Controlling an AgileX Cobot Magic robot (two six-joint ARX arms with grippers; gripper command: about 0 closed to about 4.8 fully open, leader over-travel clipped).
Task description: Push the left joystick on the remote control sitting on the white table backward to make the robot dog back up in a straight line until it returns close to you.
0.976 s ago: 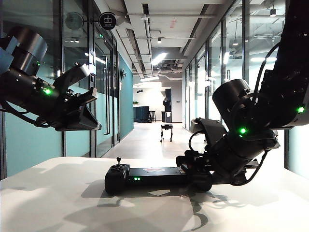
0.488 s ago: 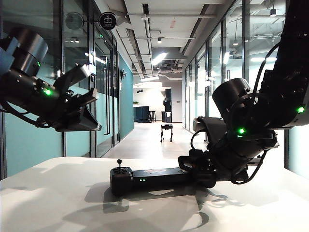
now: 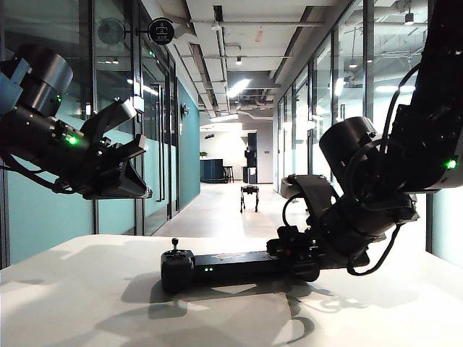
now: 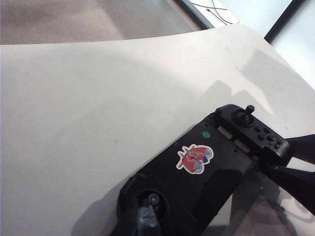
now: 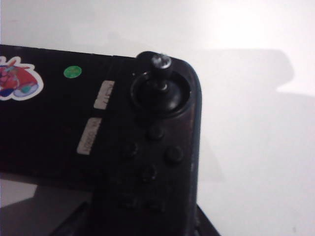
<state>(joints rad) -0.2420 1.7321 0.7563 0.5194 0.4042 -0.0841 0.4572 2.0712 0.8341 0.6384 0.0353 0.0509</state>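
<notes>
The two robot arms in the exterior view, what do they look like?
Both are glossy black. The left arm has a rounded joint housing, green light and wedge-shaped left gripper. The right arm has a drum-shaped joint, looping black cables and green lights.

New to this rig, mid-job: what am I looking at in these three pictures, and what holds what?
Two robot arms work over the white table. The wide picture comes from a fixed camera facing the corridor; the other two come from a camera on each wrist. The left end effector hangs open above the table, holding nothing. The right end effector grips the right end of the remote control, which lies on the table. The left joystick stands untouched. The robot dog stands far down the corridor.
</notes>
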